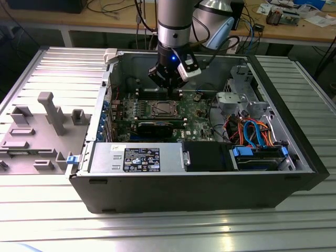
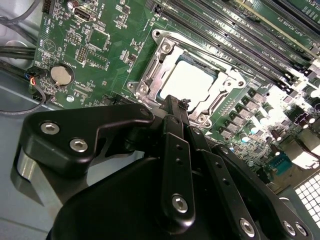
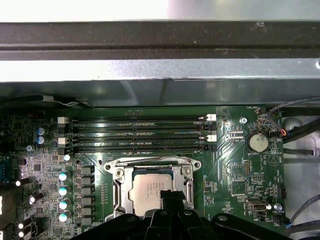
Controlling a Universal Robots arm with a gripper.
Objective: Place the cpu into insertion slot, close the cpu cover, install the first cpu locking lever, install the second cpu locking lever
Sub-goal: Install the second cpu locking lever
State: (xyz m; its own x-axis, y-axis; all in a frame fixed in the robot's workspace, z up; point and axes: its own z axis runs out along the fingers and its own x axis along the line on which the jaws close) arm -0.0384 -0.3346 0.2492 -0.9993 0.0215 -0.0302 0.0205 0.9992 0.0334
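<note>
While the jaws (image 2: pixel 175 102) hover pinched together and empty, they partly hide the cpu (image 2: pixel 192 82).

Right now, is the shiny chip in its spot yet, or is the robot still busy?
Done: the cpu sits in the insertion slot, with the cpu cover down around it. In hand: the gripper hovers at the socket's edge. Whether the locking levers are fastened isn't clear.

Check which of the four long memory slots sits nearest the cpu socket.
The lowest slot in the first wrist view, directly bordering the cpu cover; the other three lie farther toward the case wall.
</note>
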